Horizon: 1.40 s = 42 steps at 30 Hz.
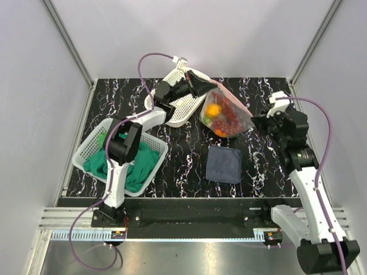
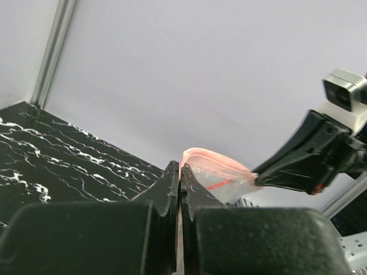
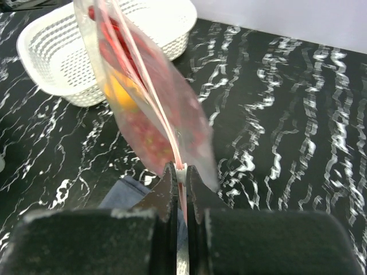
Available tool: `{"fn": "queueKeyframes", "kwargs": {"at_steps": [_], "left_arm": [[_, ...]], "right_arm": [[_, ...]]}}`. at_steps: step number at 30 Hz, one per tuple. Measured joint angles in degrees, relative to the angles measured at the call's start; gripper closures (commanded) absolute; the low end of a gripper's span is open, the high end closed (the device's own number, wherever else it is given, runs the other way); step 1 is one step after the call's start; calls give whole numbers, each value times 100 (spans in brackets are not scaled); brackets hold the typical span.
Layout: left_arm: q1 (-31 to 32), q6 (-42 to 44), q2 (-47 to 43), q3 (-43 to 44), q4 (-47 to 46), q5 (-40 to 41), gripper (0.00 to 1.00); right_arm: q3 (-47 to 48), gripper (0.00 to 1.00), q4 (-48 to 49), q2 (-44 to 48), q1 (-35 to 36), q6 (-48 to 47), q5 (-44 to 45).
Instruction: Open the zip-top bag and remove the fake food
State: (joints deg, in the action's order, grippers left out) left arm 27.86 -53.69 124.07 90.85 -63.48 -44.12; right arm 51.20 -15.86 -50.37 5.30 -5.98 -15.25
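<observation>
The clear zip-top bag [image 1: 226, 114] with its pink-red zip strip hangs lifted above the table between my two grippers. Inside it I see fake food: an orange fruit [image 1: 213, 109], red pieces and small red bits. My left gripper [image 1: 207, 87] is shut on the bag's far-left zip corner [image 2: 213, 169]. My right gripper [image 1: 256, 121] is shut on the zip strip's white slider at the other end [image 3: 181, 172]. In the right wrist view the bag [image 3: 143, 97] stretches away from the jaws, orange and red food showing through.
A white oval basket [image 1: 178, 100] lies behind the left gripper. A white basket with a green cloth [image 1: 123, 157] stands at the left. A dark blue-grey folded cloth [image 1: 223, 163] lies under and in front of the bag.
</observation>
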Motion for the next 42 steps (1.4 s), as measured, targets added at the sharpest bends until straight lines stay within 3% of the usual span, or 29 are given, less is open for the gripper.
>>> {"fn": "queueKeyframes", "kwargs": {"at_steps": [5,8,9,12,13,20,26,32,36,38,40,41,42], "left_arm": [[-127,-208,210,247,-166,-7,100],[-116,-334,293,330,-258,-68,100],[-109,-365,308,332,-286,-87,100],[-120,-435,330,332,-365,-107,100],[-138,-466,334,332,-389,-116,100],[-236,-887,516,485,-695,-531,100],[-236,-1003,520,485,-723,-756,100],[-229,-1008,520,514,-721,-815,100],[-216,-1008,520,516,-719,-820,100],[-214,-1005,520,518,-713,-820,100],[-208,-997,520,518,-684,-817,91],[-205,-975,520,518,-651,-817,74],[-203,-935,520,520,-597,-817,67]], "right_arm": [[-22,100,-345,435,-7,192,260],[-22,77,-531,435,-4,358,249],[-20,65,-595,431,-4,407,216],[120,49,-916,289,-11,514,133],[280,40,-1069,131,-17,570,101],[1989,38,-1360,-1394,-22,691,-122],[3143,44,-1449,-2450,-28,560,-863],[3412,46,-1554,-3104,81,525,-1447],[3410,68,-1696,-3335,317,455,-1471],[3410,87,-1709,-3394,385,437,-1384],[3410,100,-1711,-3414,396,450,-1233],[3410,100,-1711,-3414,396,476,-1128],[3410,100,-1705,-3414,396,496,-1060]]}}
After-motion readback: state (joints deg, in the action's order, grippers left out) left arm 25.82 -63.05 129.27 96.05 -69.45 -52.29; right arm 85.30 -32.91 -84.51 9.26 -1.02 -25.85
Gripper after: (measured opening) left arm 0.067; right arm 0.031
